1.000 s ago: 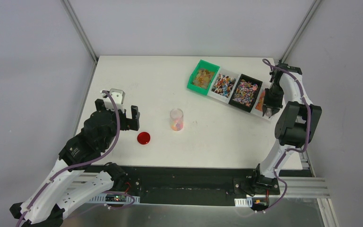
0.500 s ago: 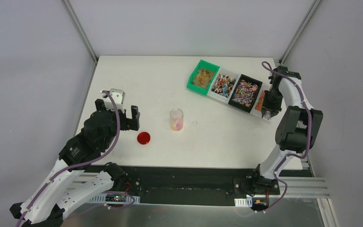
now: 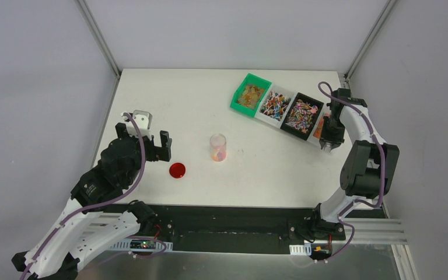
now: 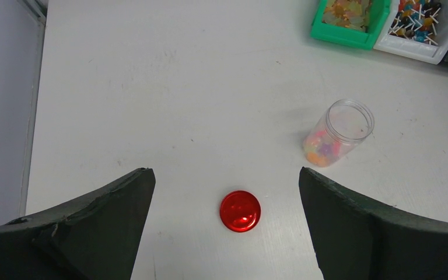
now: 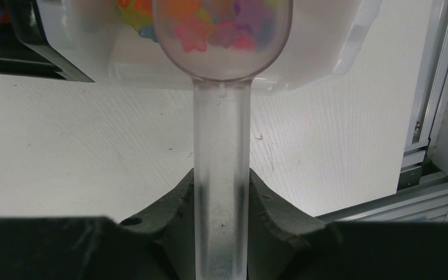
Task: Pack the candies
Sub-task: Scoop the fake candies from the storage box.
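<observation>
Candies fill a row of bins at the back right: a green bin (image 3: pixel 250 94), a white bin (image 3: pixel 276 105), a black bin (image 3: pixel 302 115) and a last white bin (image 5: pixel 332 41) mostly hidden under my right arm. My right gripper (image 3: pixel 328 140) (image 5: pixel 221 189) is shut on the handle of a clear scoop (image 5: pixel 221 134); its bowl holds pink, orange and purple candies (image 5: pixel 219 26) just above that last bin's edge. A clear open jar (image 3: pixel 217 147) (image 4: pixel 338 133) with some candies at its bottom stands mid-table. My left gripper (image 3: pixel 149 149) (image 4: pixel 224 175) is open and empty above the red lid.
The red lid (image 3: pixel 177 170) (image 4: pixel 240 210) lies flat on the white table (image 3: pixel 169 105), left of the jar. The table's right edge and a metal frame rail (image 5: pixel 426 105) are close beside the right gripper. Grey walls enclose the back and sides.
My right wrist has drawn a little nearer and leftward with the scoop, staying by the last bin. My left arm has shifted slightly. Jar and lid have not moved.
</observation>
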Motion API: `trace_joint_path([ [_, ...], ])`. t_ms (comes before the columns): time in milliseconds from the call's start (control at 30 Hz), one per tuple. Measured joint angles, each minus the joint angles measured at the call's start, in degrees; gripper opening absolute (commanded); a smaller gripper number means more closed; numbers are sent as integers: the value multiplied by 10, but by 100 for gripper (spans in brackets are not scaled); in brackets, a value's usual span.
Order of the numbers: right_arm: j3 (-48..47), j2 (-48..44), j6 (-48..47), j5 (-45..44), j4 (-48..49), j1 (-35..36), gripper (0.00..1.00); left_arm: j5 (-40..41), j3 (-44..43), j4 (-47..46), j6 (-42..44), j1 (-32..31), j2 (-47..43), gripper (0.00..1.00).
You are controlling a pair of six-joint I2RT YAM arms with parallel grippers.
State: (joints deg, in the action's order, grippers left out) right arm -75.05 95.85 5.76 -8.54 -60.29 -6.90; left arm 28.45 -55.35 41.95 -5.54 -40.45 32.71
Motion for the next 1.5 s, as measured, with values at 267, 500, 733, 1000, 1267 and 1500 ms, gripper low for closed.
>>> trace_joint_path([
  [267,39,-31,-1,-18,40,12,0,0,0,0,0,0,0,99],
  [500,71,-74,-2,-31,63,29,0,1,0,0,0,0,0,99],
  [733,77,-81,-2,-48,71,38,0,0,0,0,0,0,5,99],
  [1000,94,-112,-2,-58,79,42,0,0,0,0,0,0,7,99],
  [1267,113,-151,1,-61,90,44,0,0,0,0,0,0,7,99],
  [1500,131,-174,2,-67,104,45,0,0,0,0,0,0,7,99],
])
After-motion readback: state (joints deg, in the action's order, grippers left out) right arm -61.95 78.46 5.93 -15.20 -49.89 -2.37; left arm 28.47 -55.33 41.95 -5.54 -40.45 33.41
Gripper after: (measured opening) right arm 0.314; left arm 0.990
